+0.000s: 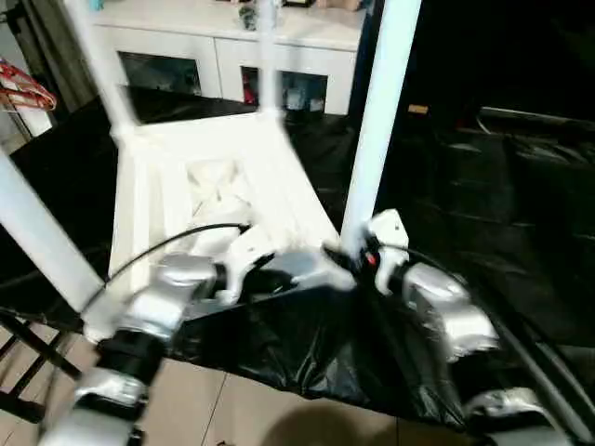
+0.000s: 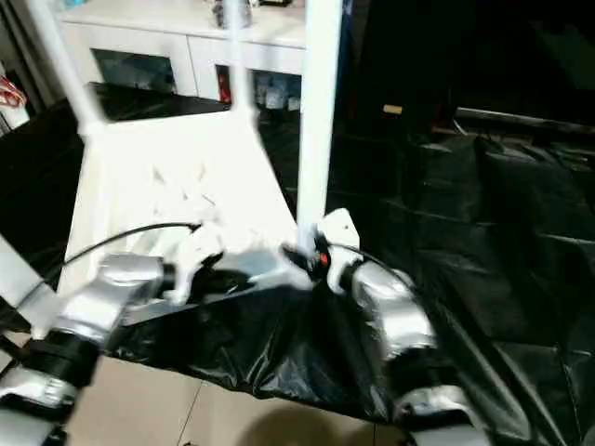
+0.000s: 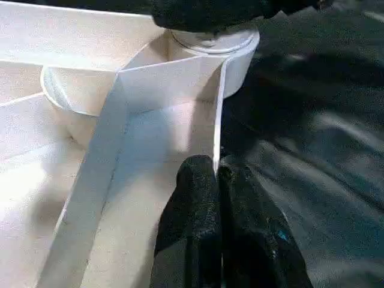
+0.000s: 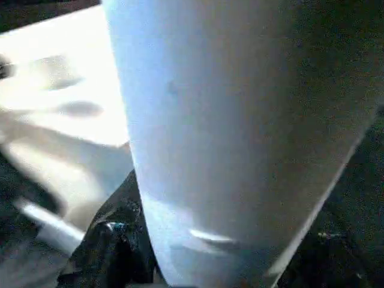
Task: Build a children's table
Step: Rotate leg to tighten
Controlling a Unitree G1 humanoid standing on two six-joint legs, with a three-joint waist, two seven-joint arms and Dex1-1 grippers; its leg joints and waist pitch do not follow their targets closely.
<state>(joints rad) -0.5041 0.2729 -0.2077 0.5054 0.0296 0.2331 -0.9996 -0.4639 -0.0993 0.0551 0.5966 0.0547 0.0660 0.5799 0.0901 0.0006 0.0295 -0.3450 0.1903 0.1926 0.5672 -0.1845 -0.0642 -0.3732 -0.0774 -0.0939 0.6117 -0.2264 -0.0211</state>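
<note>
The big black-covered work table point(image 1: 483, 214) carries the children's table upside down near its front edge, towards the left, the ribbed underside of the white top point(image 1: 200, 200) facing up. Four white legs stand up out of its corners: the near-right leg point(image 1: 379, 121) rises tall and straight, the near-left leg point(image 1: 42, 237) leans out by the front-left corner, and the far-left leg point(image 1: 98, 65) and far-right leg point(image 1: 268, 56) stand at the back corners. Behind the work table sits a white cabinet point(image 1: 232, 42).

The right gripper point(image 4: 120, 240) is at the foot of the near-right leg, one black finger point(image 4: 111, 243) pressed against the tube just above its socket; from here I cannot tell whether the fingers are clamped round it. The left gripper point(image 3: 217, 207) reaches across to the same corner, its two black fingers point(image 3: 192, 216) pinched together on the thin upright rim point(image 3: 217, 114) of the white top, just beside the round corner socket point(image 3: 237, 51).
</note>
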